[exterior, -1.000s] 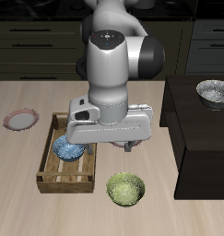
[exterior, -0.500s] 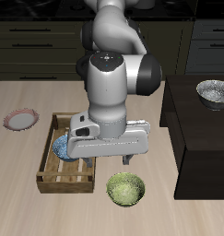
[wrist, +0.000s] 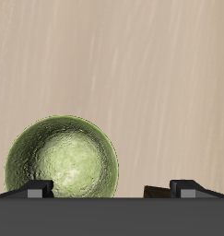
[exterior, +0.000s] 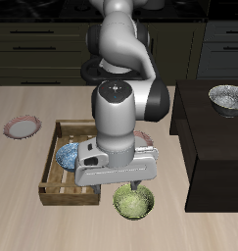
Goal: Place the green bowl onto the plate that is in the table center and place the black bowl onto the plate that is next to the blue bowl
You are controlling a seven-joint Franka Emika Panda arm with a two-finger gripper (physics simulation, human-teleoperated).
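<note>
The green bowl (exterior: 133, 203) sits upright near the table's front edge. My gripper (exterior: 138, 185) hangs just above it, open and empty. In the wrist view the green bowl (wrist: 63, 170) lies under the gripper (wrist: 112, 190). One fingertip (wrist: 35, 190) is over the bowl's inside and the other stands past its rim. A pink-rimmed plate (exterior: 22, 126) lies beside the wooden tray (exterior: 54, 163), which holds the blue bowl (exterior: 68, 157). A red sliver of another plate (exterior: 147, 138) shows behind my arm at the table's middle. The black bowl (exterior: 88, 69) is on top of the dark cabinet.
A dark cabinet (exterior: 204, 147) stands beside the table and carries the black bowl (exterior: 226, 97). The wooden tray's far wall (exterior: 76, 125) rises close to my arm. Dark drawers line the back wall.
My arm has moved toward the table's front edge and lowered, bringing the open gripper over the green bowl. The bowls and plates have not moved.
</note>
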